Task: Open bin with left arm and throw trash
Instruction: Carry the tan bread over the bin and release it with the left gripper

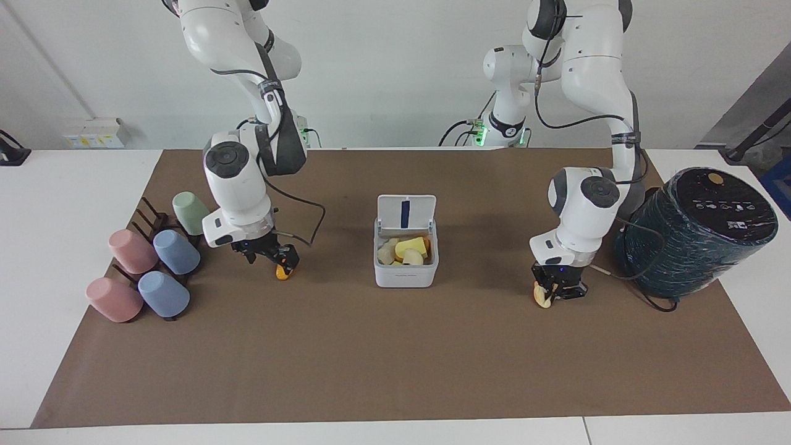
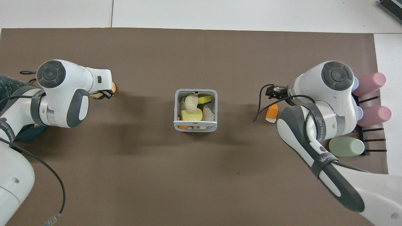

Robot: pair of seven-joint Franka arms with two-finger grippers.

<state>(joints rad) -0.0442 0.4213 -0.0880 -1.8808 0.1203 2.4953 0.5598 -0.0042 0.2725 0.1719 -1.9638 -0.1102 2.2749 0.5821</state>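
Sitting mid-mat: bin point(image 1: 406, 262), lid point(image 1: 406, 213) hinged up on the robots' side, cavity already part full of scraps.
Corn piece: orange point(image 2: 272, 113), on the mat toward the right arm's end, between bin and cup rack point(image 1: 151, 232). Long axis runs roughly toward/away from the robots.
Right gripper point(image 1: 275, 256): above the mat by the corn, fingers wide open, corn not yet held.
Rind: pale yellow point(image 1: 543, 298), at mat level toward the left arm's end, near the wrapped cylinder point(image 1: 698, 232).
Left gripper point(image 1: 558, 289): clamped on the rind, which sticks out below the fingers.
Key relation: bin lies between both grippers, each load needs a lift then a sideways carry inward to the opening. Distances look similar, neither arm clearly nearer.
Risk: both arriving over the small opening together.
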